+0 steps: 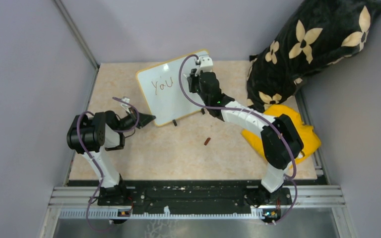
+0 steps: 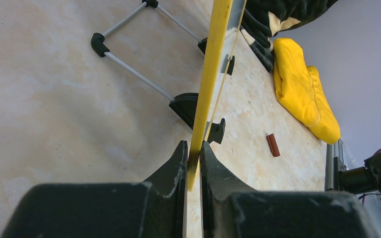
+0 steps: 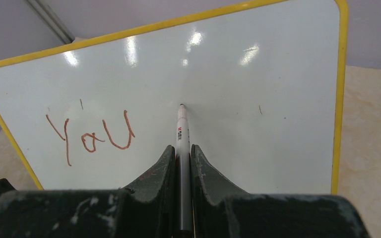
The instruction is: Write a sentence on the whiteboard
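Observation:
The whiteboard (image 1: 171, 94) stands tilted at the back middle of the table, yellow-framed, on black feet. Only the word "You" (image 1: 162, 84) shows on it, in reddish-brown strokes, also in the right wrist view (image 3: 92, 135). My left gripper (image 1: 149, 119) is shut on the board's lower left yellow edge (image 2: 209, 79), its jaws pinching the frame (image 2: 193, 166). My right gripper (image 1: 194, 79) is shut on a white marker (image 3: 181, 134) whose tip touches the board to the right of "You".
A small brown marker cap (image 1: 207, 141) lies on the table in front of the board. A yellow cloth (image 1: 283, 134) and a black flowered cushion (image 1: 312, 44) sit at the right. Grey walls close in the left, back and right sides.

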{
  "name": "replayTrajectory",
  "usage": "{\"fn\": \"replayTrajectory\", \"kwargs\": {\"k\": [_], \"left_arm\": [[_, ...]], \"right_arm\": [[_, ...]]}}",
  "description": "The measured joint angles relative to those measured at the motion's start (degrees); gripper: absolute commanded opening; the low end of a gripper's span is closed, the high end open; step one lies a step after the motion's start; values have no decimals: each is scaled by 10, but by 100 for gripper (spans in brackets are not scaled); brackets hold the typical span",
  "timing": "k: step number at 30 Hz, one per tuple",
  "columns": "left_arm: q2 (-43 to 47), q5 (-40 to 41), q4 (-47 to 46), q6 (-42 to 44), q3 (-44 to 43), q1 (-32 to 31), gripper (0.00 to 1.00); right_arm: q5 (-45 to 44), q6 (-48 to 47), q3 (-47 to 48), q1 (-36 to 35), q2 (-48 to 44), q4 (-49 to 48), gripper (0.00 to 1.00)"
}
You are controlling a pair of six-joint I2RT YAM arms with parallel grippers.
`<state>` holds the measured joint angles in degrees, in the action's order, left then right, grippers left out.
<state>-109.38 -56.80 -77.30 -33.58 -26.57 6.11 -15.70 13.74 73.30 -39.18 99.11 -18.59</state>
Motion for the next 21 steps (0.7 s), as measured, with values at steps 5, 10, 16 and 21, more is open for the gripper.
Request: {"fn": "replayTrajectory", "kwargs": {"k": [5,10,16,21], "left_arm": [[0,0,0,0,0,0,0],[0,0,0,0,0,-1,0],[0,0,1,0,0,-1,0],[0,0,2,0,0,-1,0]], "right_arm": [[-5,0,2,0,5,5,0],[-5,2,14,0,8,11,0],[0,4,15,0,9,11,0],[16,4,19,0,12,14,0]]}}
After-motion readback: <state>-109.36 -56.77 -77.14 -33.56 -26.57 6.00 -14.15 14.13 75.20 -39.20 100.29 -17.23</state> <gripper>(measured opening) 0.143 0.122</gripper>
